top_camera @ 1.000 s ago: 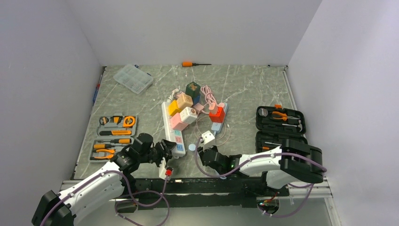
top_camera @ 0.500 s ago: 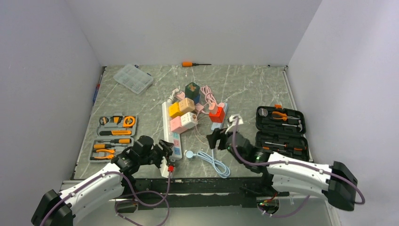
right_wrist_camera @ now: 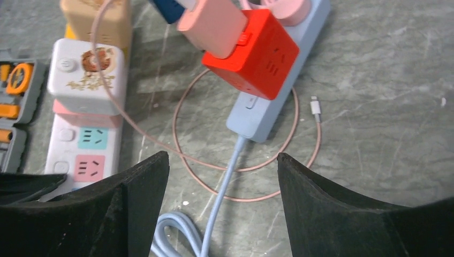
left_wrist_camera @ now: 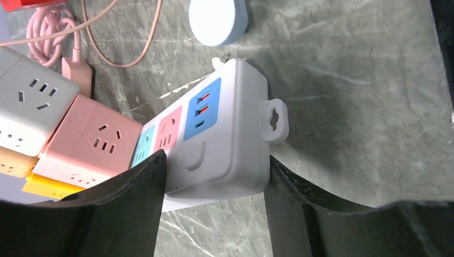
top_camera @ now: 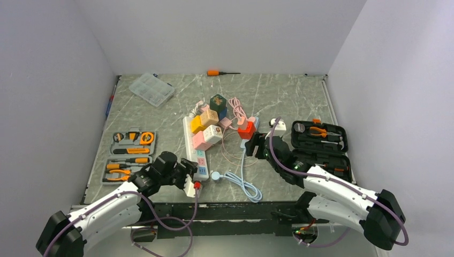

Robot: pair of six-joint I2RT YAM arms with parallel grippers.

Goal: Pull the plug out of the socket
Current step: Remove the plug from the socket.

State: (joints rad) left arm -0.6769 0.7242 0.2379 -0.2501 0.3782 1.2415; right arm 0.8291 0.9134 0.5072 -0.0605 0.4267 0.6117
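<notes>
Bracing step: left claw [left_wrist_camera: 214, 163] clamps the near end of the socket [left_wrist_camera: 225, 123], which lies on the surface [top_camera: 278, 101]; right claw [right_wrist_camera: 222, 160] hangs wide, empty. Next, we judge, it must close on the white plug [right_wrist_camera: 85, 72] and lift straight.

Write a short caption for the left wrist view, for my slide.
Left gripper straddling the end of the white power strip, with a pink cube adapter on it.

The socket [left_wrist_camera: 227, 128] vanishes beneath a pink cube [left_wrist_camera: 91, 142], the blue strip [right_wrist_camera: 256, 120] is cropped at the right wrist view's top, and the contents of the clear box [top_camera: 152, 89] are too small to tell.
</notes>
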